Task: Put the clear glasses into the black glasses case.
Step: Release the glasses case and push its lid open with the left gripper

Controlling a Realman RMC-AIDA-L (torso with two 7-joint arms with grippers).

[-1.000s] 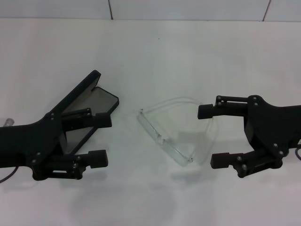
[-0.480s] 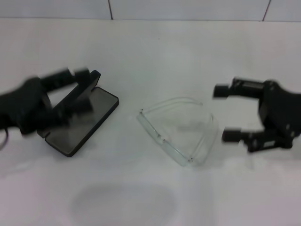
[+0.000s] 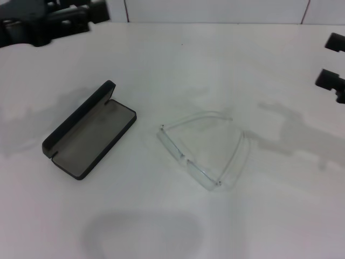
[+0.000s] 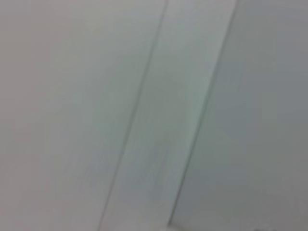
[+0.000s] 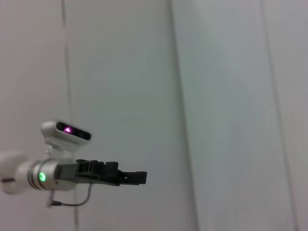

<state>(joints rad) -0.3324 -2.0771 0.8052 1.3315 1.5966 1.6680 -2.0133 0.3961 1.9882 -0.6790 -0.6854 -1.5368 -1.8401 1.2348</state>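
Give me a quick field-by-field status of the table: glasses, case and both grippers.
glasses: clear glasses lying on the white table, arms unfolded, not in the case
case: black glasses case open, grey lining showing, nothing inside, to the left of the glasses and apart from them
left gripper: left gripper raised at the far left corner, holding nothing
right gripper: right gripper at the right edge, open, holding nothing
task: not done

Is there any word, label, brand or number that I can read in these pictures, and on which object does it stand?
None can be read.
black glasses case: open, grey lining showing; no lettering visible.
clear glasses: no markings visible.
left gripper and right gripper: no readable labels.
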